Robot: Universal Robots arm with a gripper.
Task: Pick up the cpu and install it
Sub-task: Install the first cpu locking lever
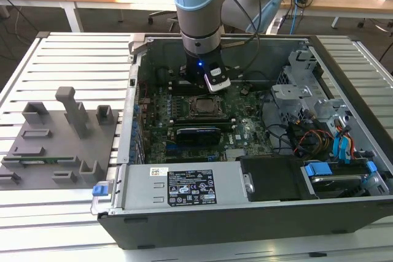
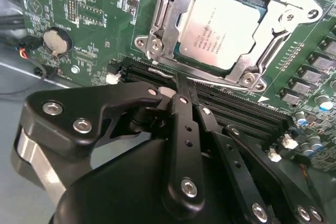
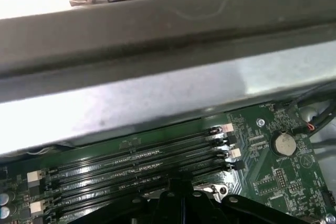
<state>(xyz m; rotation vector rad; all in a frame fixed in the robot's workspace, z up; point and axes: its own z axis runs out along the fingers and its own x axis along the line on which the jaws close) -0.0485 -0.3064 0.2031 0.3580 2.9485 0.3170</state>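
- While the cpu [image 2: 223,27] lay seated in its socket frame [image 2: 157,30], placement looked done
- the pincer [image 2: 181,85] hung just beside it, fingers together, holding nothing

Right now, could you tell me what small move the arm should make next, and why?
Probably a short, straight lift away from the motherboard. The cpu already lies flat inside the socket frame, apart from the gripper, which hangs low over the memory slots beside it.
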